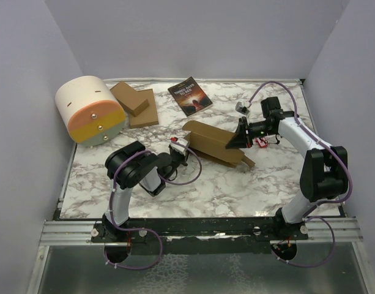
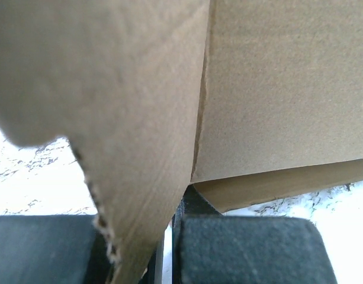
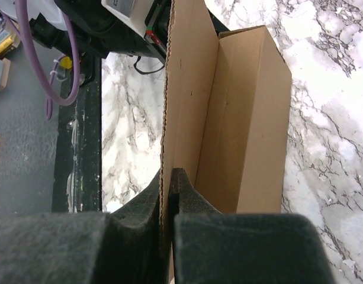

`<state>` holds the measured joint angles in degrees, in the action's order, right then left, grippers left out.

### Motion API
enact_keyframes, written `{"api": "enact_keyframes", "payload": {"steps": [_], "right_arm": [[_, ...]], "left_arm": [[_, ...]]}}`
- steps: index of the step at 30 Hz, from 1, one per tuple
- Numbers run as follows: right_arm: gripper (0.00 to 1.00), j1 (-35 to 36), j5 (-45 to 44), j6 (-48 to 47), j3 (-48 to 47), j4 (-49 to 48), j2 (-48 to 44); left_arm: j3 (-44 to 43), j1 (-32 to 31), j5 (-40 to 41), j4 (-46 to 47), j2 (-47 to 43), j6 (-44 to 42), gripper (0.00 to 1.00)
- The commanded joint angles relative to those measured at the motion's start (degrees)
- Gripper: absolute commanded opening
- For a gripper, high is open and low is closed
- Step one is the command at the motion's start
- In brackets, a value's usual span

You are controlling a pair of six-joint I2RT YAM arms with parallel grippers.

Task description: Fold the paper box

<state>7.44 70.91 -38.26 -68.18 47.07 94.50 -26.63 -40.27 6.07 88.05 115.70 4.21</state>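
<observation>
The paper box [image 1: 215, 142] is a brown cardboard sheet partly folded into a long open trough. It lies aslant at the middle of the marble table [image 1: 236, 190]. My left gripper [image 1: 183, 147] is at its left end and my right gripper [image 1: 241, 139] at its right end. In the left wrist view a flap of the box [image 2: 140, 118] runs down between the pads, and the gripper [image 2: 163, 242] is closed on it. In the right wrist view the gripper [image 3: 167, 177] pinches the upright side wall of the box [image 3: 187, 89] by its edge.
A round cream and orange container [image 1: 90, 110] stands at the back left. Beside it lies a stack of flat brown cardboard pieces [image 1: 135, 104]. A dark-covered book [image 1: 189, 96] lies at the back middle. A small red object [image 1: 260, 143] lies by the right gripper. Grey walls enclose the table.
</observation>
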Motion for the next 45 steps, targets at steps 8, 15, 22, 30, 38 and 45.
{"api": "enact_keyframes", "payload": {"steps": [8,15,22,30,38,45], "right_arm": [[0.02,0.11,2.20,4.60,0.03,-3.68,-0.75],[0.02,0.29,1.90,8.93,0.59,-6.61,-0.67],[0.02,0.29,2.61,15.56,0.12,-8.41,-0.29],[0.02,0.29,4.18,25.24,-6.48,-5.24,1.49],[0.02,0.26,4.81,28.95,-12.51,-4.15,3.56],[0.03,0.21,1.02,29.66,-7.65,-8.47,5.81]], "left_arm": [[0.34,-0.28,3.74,3.10,-4.34,1.02,0.17],[-1.14,-0.42,4.78,1.02,-4.75,0.07,0.18],[-0.66,-0.42,4.82,-2.61,-6.87,-1.36,0.00],[-3.47,-0.29,-3.04,-29.46,-17.89,0.56,0.00],[-10.37,0.44,-10.48,-55.85,-24.59,4.07,0.00],[-18.27,1.15,-11.86,-74.37,-23.77,5.11,0.00]]}}
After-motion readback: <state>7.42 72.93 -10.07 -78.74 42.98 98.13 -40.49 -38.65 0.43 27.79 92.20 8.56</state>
